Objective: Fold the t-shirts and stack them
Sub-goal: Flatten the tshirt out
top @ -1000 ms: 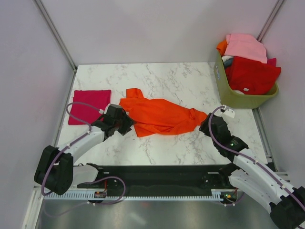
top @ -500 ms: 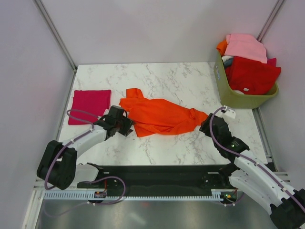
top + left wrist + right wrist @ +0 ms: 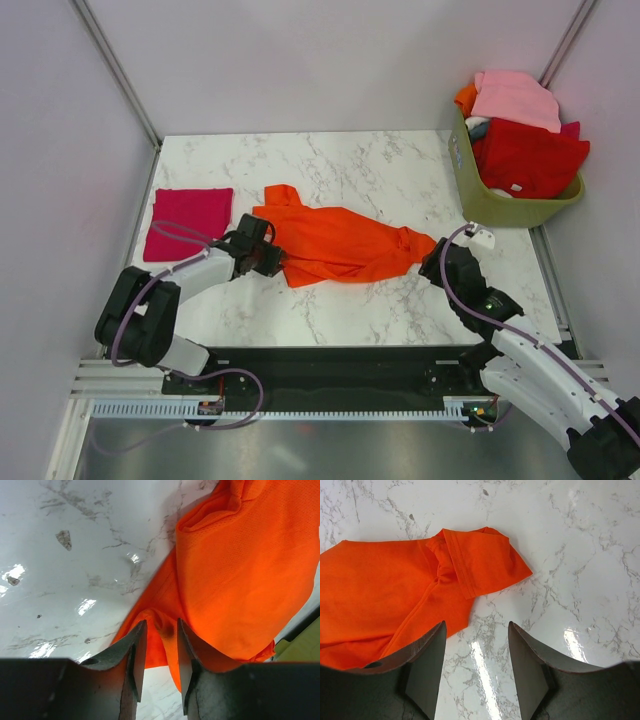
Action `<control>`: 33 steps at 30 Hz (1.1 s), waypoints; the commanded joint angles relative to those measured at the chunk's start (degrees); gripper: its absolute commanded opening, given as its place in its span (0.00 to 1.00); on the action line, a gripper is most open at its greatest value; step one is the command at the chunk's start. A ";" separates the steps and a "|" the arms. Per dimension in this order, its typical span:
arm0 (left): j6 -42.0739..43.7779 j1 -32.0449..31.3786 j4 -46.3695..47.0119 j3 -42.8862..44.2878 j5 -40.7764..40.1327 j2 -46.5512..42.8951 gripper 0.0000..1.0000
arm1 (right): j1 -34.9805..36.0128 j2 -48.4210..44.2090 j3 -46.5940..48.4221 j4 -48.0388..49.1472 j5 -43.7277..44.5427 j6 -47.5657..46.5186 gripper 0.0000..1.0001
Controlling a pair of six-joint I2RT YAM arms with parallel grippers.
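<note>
Marble table (image 3: pixel 340 170); left gripper (image 3: pixel 159 645) closing on orange t-shirt (image 3: pixel 335 245) edge; right gripper (image 3: pixel 476 652) wide.

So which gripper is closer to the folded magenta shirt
Left. The left gripper sits just right of the magenta shirt, at the orange shirt's near edge. The right gripper is across the table, by the orange shirt's far end.

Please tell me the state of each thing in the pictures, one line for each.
orange t-shirt: unfolded, crumpled on the table.
magenta t-shirt: folded flat, lying apart.
left gripper: jaws narrowed on an edge of the orange cloth.
right gripper: open, holding nothing.
green basket: full of clothes.
</note>
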 commanded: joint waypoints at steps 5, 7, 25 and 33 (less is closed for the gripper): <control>-3.57 0.21 2.27 2.09 -1.94 1.60 0.20 | 0.12 0.34 -0.33 0.92 1.41 -0.10 0.61; -3.04 0.21 2.36 2.27 -1.85 1.42 0.05 | 0.03 1.04 -0.33 1.09 1.32 -0.10 0.61; 3.46 0.92 -1.60 -11.08 -8.62 -25.91 0.02 | 0.21 20.45 7.22 7.76 -12.45 -13.27 0.50; 4.52 1.36 -2.21 -11.44 -8.18 -25.56 0.02 | 2.05 22.49 7.75 7.51 -15.12 -14.60 0.49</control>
